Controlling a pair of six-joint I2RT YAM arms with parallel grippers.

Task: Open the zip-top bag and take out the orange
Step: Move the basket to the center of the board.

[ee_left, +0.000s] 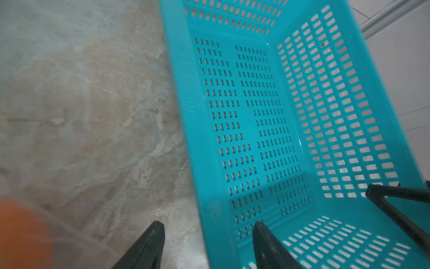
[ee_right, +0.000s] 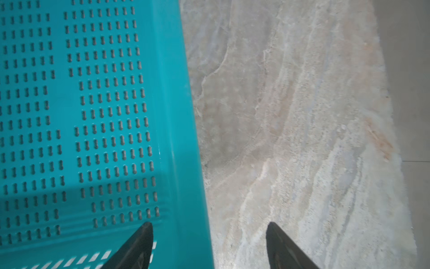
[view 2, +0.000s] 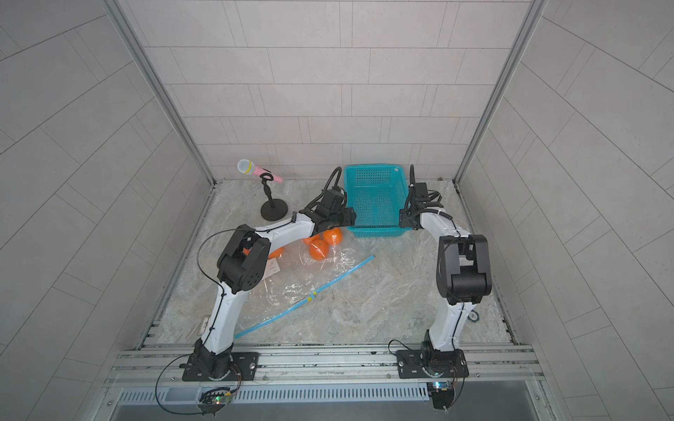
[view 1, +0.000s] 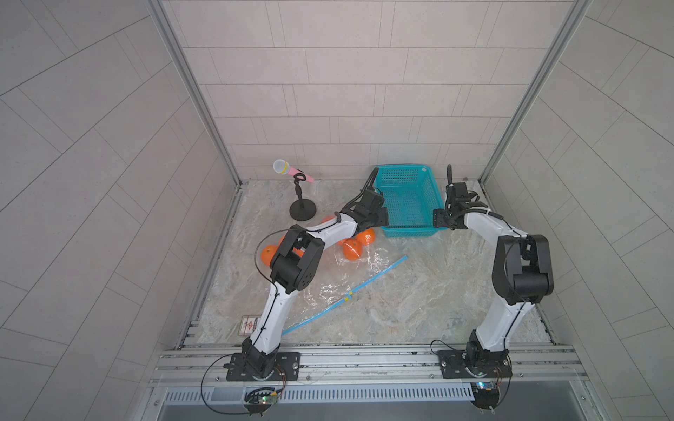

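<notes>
Marble tabletop (view 1: 401,299), one bag (view 1: 328,288), one basket (view 1: 412,229)

Location type: robotics laboratory test cell, not a home or a shop. Indicators:

1. Enclosure. Grey tile-patterned wall panels (view 1: 328,91) close off the left, back and right edges of the marble-patterned counter (view 1: 401,299). Bare aluminium profile posts (view 1: 197,94) stand at both back corners.
2. Mounting. A grooved aluminium rail bed (view 1: 364,359) runs along the front edge of the counter. The white-and-black left robot arm (view 1: 273,313) and the matching right robot arm (view 1: 499,320) are bolted to it on flat black base plates (view 1: 288,364).
3. Electronics. An exposed circuit board with a lit green lamp (view 1: 264,401) sits in front of the left base. A second exposed board (view 1: 483,386) sits in front of the right base. A slotted grey metal strip (view 1: 364,393) runs between them.
</notes>
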